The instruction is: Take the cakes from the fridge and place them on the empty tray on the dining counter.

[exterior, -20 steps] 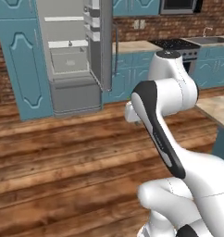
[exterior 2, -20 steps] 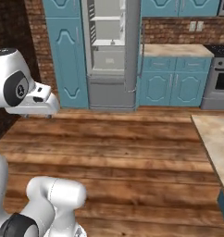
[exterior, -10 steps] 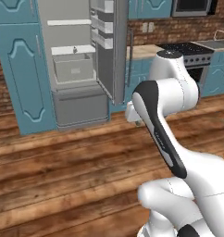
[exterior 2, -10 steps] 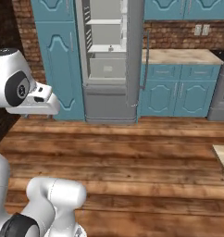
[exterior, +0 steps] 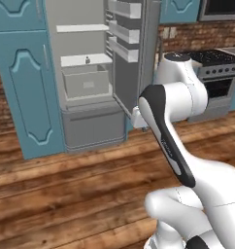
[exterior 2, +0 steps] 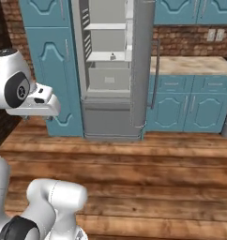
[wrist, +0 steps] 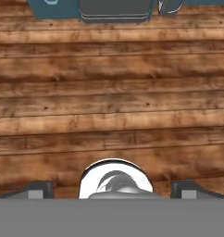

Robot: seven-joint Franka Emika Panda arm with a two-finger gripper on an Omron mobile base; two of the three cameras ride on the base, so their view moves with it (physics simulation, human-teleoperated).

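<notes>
You are facing the fridge [exterior 2: 113, 70], its door open and a tiny pale cake [exterior: 87, 60] on a white inner shelf. The gripper [wrist: 111, 187] points at the wooden floor [wrist: 109, 102], fingers spread wide and empty. Roll closer squarely, then raise the hand level with that shelf before reaching in.

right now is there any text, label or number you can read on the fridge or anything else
None can be read.
fridge: no brand, label or number shows on its body, door or shelves.
drawer in the fridge: a pale patch on its front, too blurred to tell if it is a label.
stove: no markings can be made out.
cabinets: plain panels, no writing.
</notes>
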